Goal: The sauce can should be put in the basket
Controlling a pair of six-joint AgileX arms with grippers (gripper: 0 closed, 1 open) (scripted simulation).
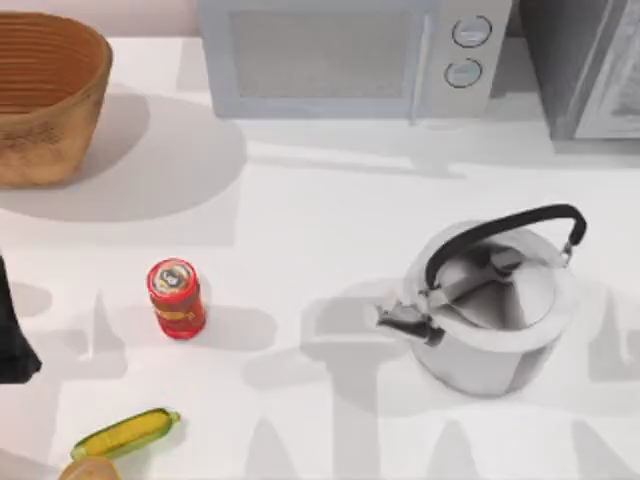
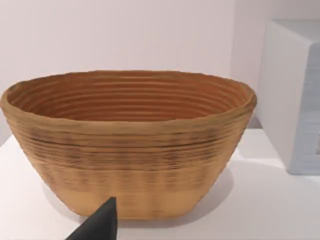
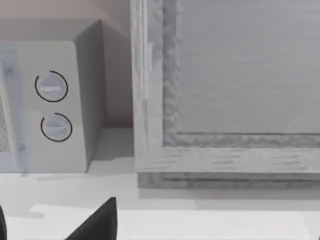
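Small red cylindrical sauce can (image 1: 176,298) with yellow label marks and round patterned lid: upright on white table (image 1: 300,220), left of centre, untouched. Large round light-brown wicker basket (image 1: 45,95), ribbed inside, at far left corner, well apart from can. Left arm (image 1: 12,335) at left edge, near can but not touching; one dark fingertip (image 2: 100,222) seen against basket wall in left wrist view. Pincer opening: cannot tell for either side. Silver kettle (image 1: 495,310) with black handle at right. Grey microwave (image 1: 345,55) along back. Yellow-green corn cob (image 1: 125,433) at front left.
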